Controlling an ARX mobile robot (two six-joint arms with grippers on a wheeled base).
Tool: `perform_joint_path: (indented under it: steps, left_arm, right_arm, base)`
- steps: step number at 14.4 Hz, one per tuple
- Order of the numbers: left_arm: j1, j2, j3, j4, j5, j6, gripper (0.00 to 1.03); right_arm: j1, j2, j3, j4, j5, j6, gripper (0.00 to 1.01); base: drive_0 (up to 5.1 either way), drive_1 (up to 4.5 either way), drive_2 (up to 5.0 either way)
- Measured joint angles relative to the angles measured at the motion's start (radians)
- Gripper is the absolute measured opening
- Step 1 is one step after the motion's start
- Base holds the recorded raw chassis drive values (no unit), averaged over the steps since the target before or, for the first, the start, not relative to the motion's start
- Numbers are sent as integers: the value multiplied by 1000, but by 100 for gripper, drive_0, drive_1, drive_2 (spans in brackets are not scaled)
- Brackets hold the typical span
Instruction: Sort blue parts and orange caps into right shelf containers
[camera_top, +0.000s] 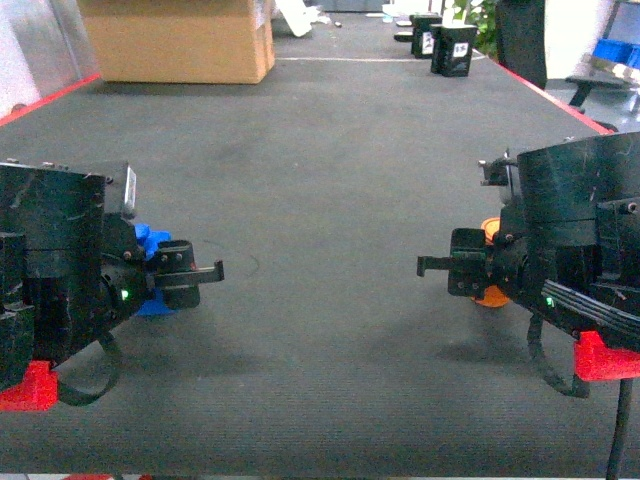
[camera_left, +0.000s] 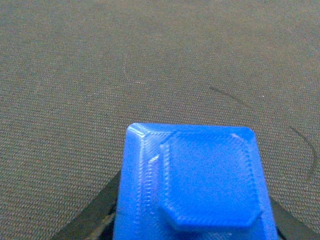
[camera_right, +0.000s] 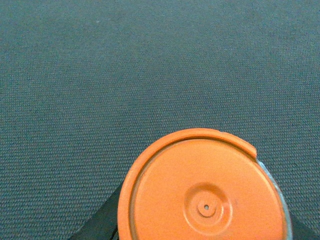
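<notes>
My left gripper (camera_top: 195, 272) is shut on a blue part (camera_top: 150, 242) at the left of the head view, its fingers pointing towards the middle. The left wrist view shows that chunky block (camera_left: 195, 185) filling the lower centre, with a dark finger (camera_left: 92, 217) beside it. On the right, my right gripper (camera_top: 450, 268) is shut on an orange cap (camera_top: 490, 296). The right wrist view shows the cap's round face (camera_right: 205, 195) above the mat. A strip of blue (camera_top: 614, 50) on a metal frame at the far top right is too small to identify as shelf or containers.
A dark grey mat (camera_top: 330, 180) covers the table, which has red edges (camera_top: 555, 95). A cardboard box (camera_top: 180, 40) stands at the back left. Black boxes (camera_top: 452, 48) and a black chair (camera_top: 522, 40) are at the back right.
</notes>
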Motion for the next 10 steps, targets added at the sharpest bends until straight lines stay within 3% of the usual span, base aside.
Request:
perform_joint_path:
  steps: [1,7,9,10]
  left_arm:
    - [-2,0,1,0,0,0,45]
    - [-3,-39,-42,64,-16,1,44]
    - [-10,-137,-101,130,-39,14,44]
    - [-10,-286,-171,199,-78,61,44]
  right_arm:
    - [0,0,0,0,0,0,46]
    - [6,-66,-77,87,27,-22,46]
    - [7,-187,-147,148,52,-42,46]
    - [15,-335,-242,197,92,-66,46]
  base:
    - [0,0,0]
    - [0,0,0]
    - [0,0,0]
    - [0,0,0]
